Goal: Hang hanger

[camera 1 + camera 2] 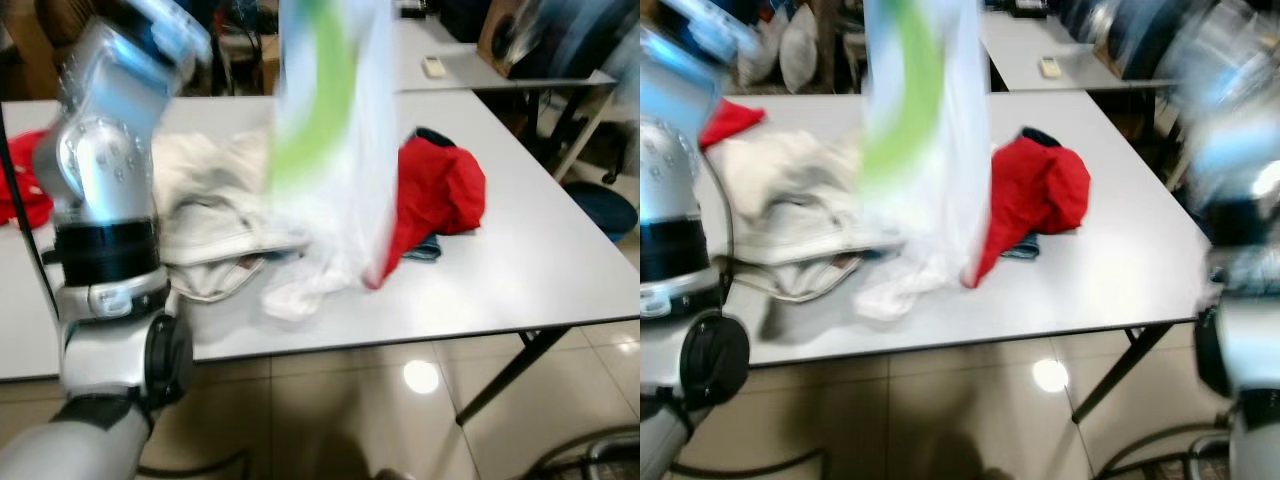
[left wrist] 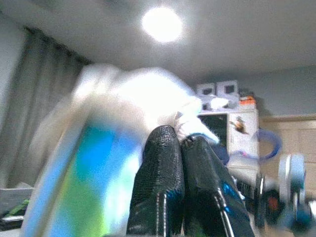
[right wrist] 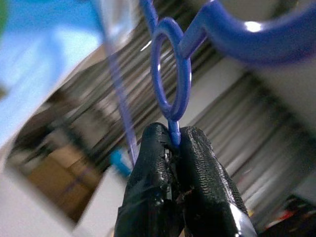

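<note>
Between blurred arms, right gripper (image 3: 174, 143) pinches blue hanger (image 3: 173, 84), garment (image 1: 325, 130) smeared.

Office-like workroom, long white tables (image 1: 520, 250), tiled floor (image 1: 350, 410), clothes heaped (image 1: 210, 215), cabinet (image 2: 237, 133) behind
</note>
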Controlling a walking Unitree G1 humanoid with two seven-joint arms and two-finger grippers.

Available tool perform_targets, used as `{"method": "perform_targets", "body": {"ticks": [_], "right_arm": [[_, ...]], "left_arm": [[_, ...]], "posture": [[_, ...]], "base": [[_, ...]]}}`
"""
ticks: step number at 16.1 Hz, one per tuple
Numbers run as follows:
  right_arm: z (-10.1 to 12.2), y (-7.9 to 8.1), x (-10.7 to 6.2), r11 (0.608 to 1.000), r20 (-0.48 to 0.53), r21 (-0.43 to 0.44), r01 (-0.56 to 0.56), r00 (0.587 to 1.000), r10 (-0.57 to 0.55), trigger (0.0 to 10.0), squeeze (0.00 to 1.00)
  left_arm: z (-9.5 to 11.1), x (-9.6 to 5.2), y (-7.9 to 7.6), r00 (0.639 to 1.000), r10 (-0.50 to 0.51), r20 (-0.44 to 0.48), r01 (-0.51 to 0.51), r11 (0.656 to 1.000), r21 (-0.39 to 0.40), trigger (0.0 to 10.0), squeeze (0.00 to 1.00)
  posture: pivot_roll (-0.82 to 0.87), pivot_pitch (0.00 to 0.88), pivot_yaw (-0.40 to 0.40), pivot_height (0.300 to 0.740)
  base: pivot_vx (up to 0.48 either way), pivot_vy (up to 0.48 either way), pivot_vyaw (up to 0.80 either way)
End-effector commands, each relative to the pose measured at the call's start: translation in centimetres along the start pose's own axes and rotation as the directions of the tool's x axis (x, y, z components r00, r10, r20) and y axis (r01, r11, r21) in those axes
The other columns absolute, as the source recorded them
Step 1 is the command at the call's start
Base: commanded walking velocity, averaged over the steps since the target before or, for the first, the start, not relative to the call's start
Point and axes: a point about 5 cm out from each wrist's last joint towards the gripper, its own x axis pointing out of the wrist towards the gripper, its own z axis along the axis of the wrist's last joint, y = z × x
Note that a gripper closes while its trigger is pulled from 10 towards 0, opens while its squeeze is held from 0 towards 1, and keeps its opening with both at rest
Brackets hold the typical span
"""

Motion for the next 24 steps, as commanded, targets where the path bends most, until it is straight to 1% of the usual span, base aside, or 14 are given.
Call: {"method": "perform_targets", "body": {"ticks": [1,3,6,8,10,12,13,14,15,17,19,20,21,24], "right_arm": [[-0.4,-0.2,0.0,1.000,0.015,0.013,0.011,1.000,-0.011,10.0,0.00],[-1.9,2.4,-0.3,0.998,0.012,-0.008,-0.066,0.998,0.066,10.0,0.00],[-4.2,6.7,-2.1,0.971,0.003,0.028,-0.236,0.972,0.236,10.0,0.00],[-5.8,11.2,-6.7,0.839,-0.034,0.106,-0.533,0.842,0.539,10.0,0.00],[-6.1,12.6,-9.2,0.754,-0.042,0.156,-0.639,0.758,0.651,10.0,0.00],[-5.8,13.4,-12.1,0.657,-0.044,0.237,-0.716,0.668,0.743,10.0,0.00],[-5.7,13.4,-12.5,0.644,-0.045,0.240,-0.726,0.654,0.755,10.0,0.00],[-5.4,13.1,-13.5,0.621,-0.050,0.255,-0.741,0.631,0.774,10.0,0.00],[-4.7,12.6,-14.4,0.593,-0.042,0.285,-0.753,0.608,0.793,10.0,0.00],[-3.5,11.6,-15.3,0.573,-0.022,0.319,-0.755,0.598,0.801,10.0,0.00],[-2.6,10.3,-15.6,0.585,-0.002,0.344,-0.735,0.622,0.783,10.0,0.00],[-2.2,9.5,-15.6,0.605,0.010,0.355,-0.713,0.650,0.760,10.0,0.00],[-1.9,9.2,-15.5,0.621,0.017,0.358,-0.697,0.670,0.742,10.0,0.00],[-1.6,8.2,-14.8,0.726,0.001,0.385,-0.570,0.787,0.617,10.0,0.00]], "left_arm": [[0.7,-0.1,0.2,1.000,0.013,0.013,-0.013,1.000,0.015,10.0,0.00],[0.0,-0.5,0.1,1.000,0.026,-0.013,-0.026,1.000,0.009,10.0,0.00],[-1.9,-1.6,0.1,0.994,0.065,-0.084,-0.065,0.998,0.004,10.0,0.00],[-3.9,-3.3,1.0,0.963,0.180,-0.203,-0.169,0.983,0.071,10.0,0.00],[-5.1,-4.7,1.7,0.931,0.242,-0.274,-0.213,0.968,0.133,10.0,0.00],[-7.0,-7.1,4.4,0.805,0.437,-0.401,-0.303,0.884,0.356,10.0,0.00],[-7.3,-7.5,5.0,0.776,0.483,-0.407,-0.317,0.855,0.410,10.0,0.00],[-7.9,-8.6,6.3,0.716,0.552,-0.427,-0.300,0.795,0.527,10.0,0.00],[-8.9,-9.8,6.9,0.669,0.575,-0.471,-0.248,0.770,0.588,10.0,0.00],[-10.5,-11.6,7.4,0.606,0.570,-0.555,-0.176,0.777,0.605,10.0,0.00],[-11.9,-13.9,7.7,0.539,0.559,-0.630,-0.151,0.800,0.581,2.4,0.00],[-12.4,-14.9,7.7,0.521,0.543,-0.659,-0.140,0.816,0.561,0.0,0.00],[-12.6,-15.3,7.5,0.521,0.523,-0.674,-0.128,0.829,0.545,0.0,0.00],[-13.5,-16.4,4.2,0.572,0.252,-0.781,0.007,0.950,0.312,0.0,0.00]], "posture": [[-0.12,0.000,-0.030,0.740],[-0.12,0.000,-0.031,0.740],[-0.13,0.000,-0.017,0.740],[-0.12,0.000,-0.015,0.740],[-0.13,0.000,-0.013,0.740],[-0.12,0.000,-0.007,0.740],[-0.12,0.000,-0.006,0.740],[-0.13,0.000,-0.003,0.740],[-0.13,0.000,0.006,0.740],[-0.13,0.000,0.015,0.740],[-0.13,0.000,0.021,0.740],[-0.13,0.000,0.024,0.740],[-0.13,0.000,0.024,0.740],[-0.13,0.000,0.026,0.740]], "base": [[0.334,0.000,0.00],[0.332,0.000,0.00],[0.317,0.000,0.00],[0.141,0.000,0.00],[0.000,0.000,0.00],[0.000,0.000,0.00],[0.000,0.000,0.00],[0.000,0.000,0.00],[0.000,0.000,0.00],[0.000,0.000,0.00],[0.000,0.000,0.00],[0.000,0.000,0.00],[0.000,0.000,0.00],[0.000,0.000,0.00]]}}
